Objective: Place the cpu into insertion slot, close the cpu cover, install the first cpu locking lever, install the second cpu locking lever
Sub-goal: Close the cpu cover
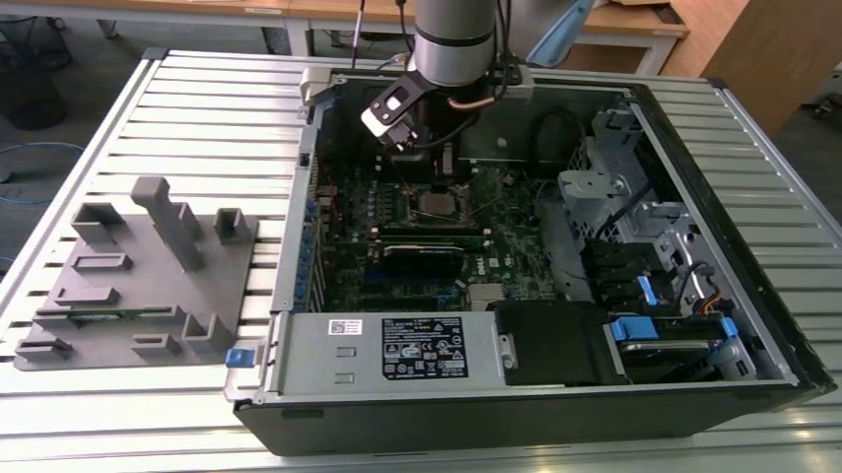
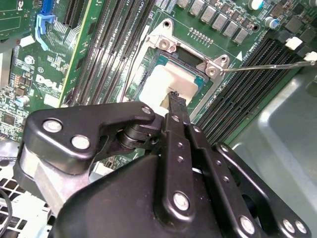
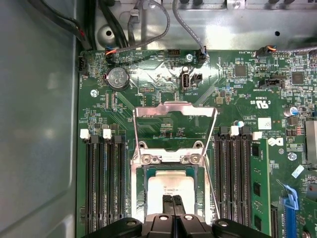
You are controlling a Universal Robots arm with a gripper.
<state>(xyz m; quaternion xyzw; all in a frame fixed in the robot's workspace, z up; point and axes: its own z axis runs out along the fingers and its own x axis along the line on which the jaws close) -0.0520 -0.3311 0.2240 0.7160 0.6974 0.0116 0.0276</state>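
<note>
The gripper [image 3: 173, 199] is pinched shut on nothing, right above the cpu [image 3: 166, 184], which lies in the insertion slot [image 3: 138, 171]. The cpu cover [image 3: 176, 110] stands open. A hard push down might hurt the slot.

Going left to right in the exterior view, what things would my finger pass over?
grey holder rack → insertion slot → silvery drive cage → computer case's right wall

We stood in a robotics lab: an open black metal computer case [image 1: 526, 426] lay on a ribbed aluminium bench [image 1: 197, 108], with light wooden desks [image 1: 632, 25] beyond its far edge.
</note>
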